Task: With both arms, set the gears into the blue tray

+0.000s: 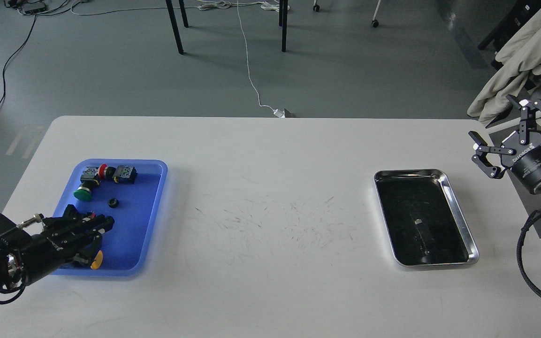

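From the head view, the blue tray lies on the white desk at the left, its long side running away from the robot. One small black gear lies flat inside it, hole up, near two push-buttons. The left tool hangs over the tray's near end; I cannot tell its grip. The right tool is spread wide, holding nothing, beside the steel tray.

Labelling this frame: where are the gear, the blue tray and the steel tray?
gear (113,203): head view, its centre.
blue tray (156,197): head view, right rim.
steel tray (458,211): head view, right rim.
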`<state>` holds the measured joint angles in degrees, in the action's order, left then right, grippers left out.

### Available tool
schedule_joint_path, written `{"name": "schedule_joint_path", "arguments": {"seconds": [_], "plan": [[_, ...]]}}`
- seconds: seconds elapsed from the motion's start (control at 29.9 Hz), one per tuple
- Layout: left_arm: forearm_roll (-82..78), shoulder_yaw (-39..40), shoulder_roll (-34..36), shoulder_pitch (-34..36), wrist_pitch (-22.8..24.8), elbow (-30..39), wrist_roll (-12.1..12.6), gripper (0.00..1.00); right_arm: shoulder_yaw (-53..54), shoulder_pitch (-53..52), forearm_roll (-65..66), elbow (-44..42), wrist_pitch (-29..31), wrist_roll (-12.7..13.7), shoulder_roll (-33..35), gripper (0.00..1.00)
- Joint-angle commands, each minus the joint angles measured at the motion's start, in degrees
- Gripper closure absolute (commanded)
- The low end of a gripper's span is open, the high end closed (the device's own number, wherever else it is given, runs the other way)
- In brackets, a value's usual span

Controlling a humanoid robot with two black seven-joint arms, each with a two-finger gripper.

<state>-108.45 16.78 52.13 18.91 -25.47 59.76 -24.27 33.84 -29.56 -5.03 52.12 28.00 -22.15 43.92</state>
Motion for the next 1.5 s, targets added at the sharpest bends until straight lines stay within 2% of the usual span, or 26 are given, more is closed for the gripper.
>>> {"name": "schedule_joint_path", "arguments": {"seconds": [0.0, 0.1, 0.33, 0.5, 0.74, 0.94, 1.1, 1.24, 1.3, 1.4, 1.47], "plan": [[0.08, 0.00, -0.01, -0.01, -0.10, 0.00, 0.01, 0.61, 0.00, 0.02, 0.02, 0.00, 0.00, 0.00, -0.07, 0.04], [0.17, 0.09, -0.01, 0.08, -0.19, 0.00, 0.01, 0.53, 0.09, -0.06, 0.02, 0.00, 0.00, 0.00, -0.07, 0.04], [0.78, 0.70, -0.10, 0.25, -1.60, 0.09, -0.08, 0.23, 0.09, -0.33, 0.02, -0.01, 0.00, 0.00, -0.07, 0.04], [5.43, 1.15, 0.34, 2.09, -1.60, 0.44, -0.08, 0.17, 0.17, -0.50, 0.02, 0.17, 0.00, 0.00, -0.07, 0.04], [20.61, 0.88, 0.52, 12.98, -0.20, 0.44, -0.17, 0.14, 3.24, -0.77, -0.07, 0.43, 0.00, 0.70, 0.11, 0.04], [42.93, 1.15, -0.88, 22.39, 7.45, -0.87, 0.45, 0.14, 2.90, -5.77, 0.10, -0.18, 0.00, 1.58, -0.15, 0.04], [63.77, 1.06, -8.26, 29.95, 11.31, -9.03, 0.62, 0.07, 3.07, -9.46, 0.02, -0.01, 0.00, 6.41, -1.64, 0.04], [76.95, 1.76, -14.94, 33.29, 17.81, -15.81, 1.33, 0.06, 3.16, -12.01, -0.07, 0.61, -1.80, 10.27, -7.17, 0.04], [84.60, 3.16, -18.19, 34.35, 19.75, -18.53, 2.73, 0.05, 3.60, -12.19, -0.16, 1.57, -3.12, 12.21, -7.71, 0.04], [92.96, 5.53, -21.45, 34.44, 23.44, -21.44, 5.36, 0.04, 3.95, -11.32, -0.25, 4.29, -3.48, 12.83, -6.40, 0.04], [96.22, 7.47, -23.03, 34.44, 26.95, -22.49, 6.16, 0.04, 3.95, -9.57, -0.34, 5.88, -3.39, 12.83, -4.03, 0.04]]}}
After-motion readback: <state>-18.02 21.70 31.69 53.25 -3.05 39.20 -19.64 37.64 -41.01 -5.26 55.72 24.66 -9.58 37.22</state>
